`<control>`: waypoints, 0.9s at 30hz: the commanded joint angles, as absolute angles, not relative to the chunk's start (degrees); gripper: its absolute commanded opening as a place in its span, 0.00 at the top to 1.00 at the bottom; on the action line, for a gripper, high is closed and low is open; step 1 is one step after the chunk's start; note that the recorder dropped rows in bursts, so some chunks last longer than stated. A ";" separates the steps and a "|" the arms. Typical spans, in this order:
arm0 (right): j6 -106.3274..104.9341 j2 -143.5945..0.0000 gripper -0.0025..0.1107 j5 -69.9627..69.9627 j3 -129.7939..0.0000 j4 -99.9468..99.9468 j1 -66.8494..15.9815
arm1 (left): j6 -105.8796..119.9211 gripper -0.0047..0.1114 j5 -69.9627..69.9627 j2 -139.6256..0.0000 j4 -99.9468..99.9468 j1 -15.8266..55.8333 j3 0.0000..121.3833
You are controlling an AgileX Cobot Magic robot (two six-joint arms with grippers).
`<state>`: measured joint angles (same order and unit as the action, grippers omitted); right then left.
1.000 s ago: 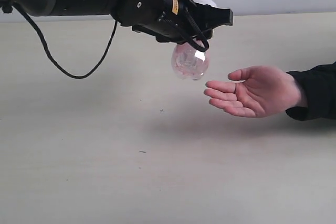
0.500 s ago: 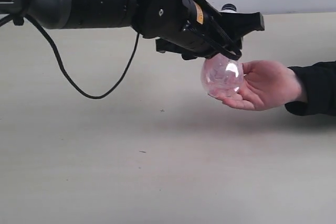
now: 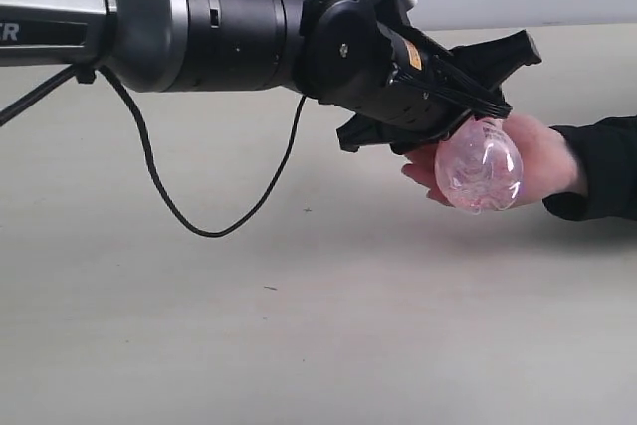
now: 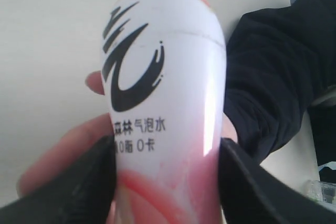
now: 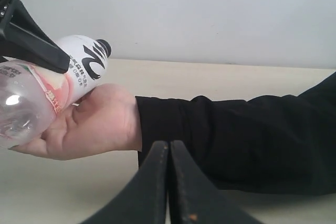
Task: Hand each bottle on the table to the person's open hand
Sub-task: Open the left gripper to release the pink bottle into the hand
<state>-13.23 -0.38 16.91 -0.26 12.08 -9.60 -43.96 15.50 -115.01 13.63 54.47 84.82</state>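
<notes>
My left gripper (image 3: 468,111) is shut on the pink bottle (image 3: 480,166), a clear bottle with a white and pink label and a black cap. It holds the bottle on its side, right over the person's open hand (image 3: 542,151). In the left wrist view both black fingers (image 4: 100,166) press the bottle (image 4: 163,103) at its sides, with the hand (image 4: 58,156) behind it. The right wrist view shows the bottle (image 5: 63,77) lying against the palm (image 5: 100,119). My right gripper (image 5: 169,148) is shut and empty, well above the table, beside the person's forearm.
The person's black sleeve (image 5: 236,135) reaches in from the right over the pale table (image 3: 299,325). A black cable (image 3: 199,226) hangs from the left arm. A small clear object (image 4: 321,190) shows at the picture's edge past the sleeve.
The left arm has carried the pink bottle to the right and down, from the air beside the fingers to the open palm. The hand has stayed in place.
</notes>
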 commanded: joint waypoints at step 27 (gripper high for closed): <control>-13.29 0.00 0.98 16.56 0.00 11.99 -9.33 | -19.13 0.22 31.40 -105.81 15.17 50.94 84.68</control>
<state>-13.23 -0.38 16.91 -0.26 12.08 -9.60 -25.35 25.67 -108.77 14.92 52.09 84.82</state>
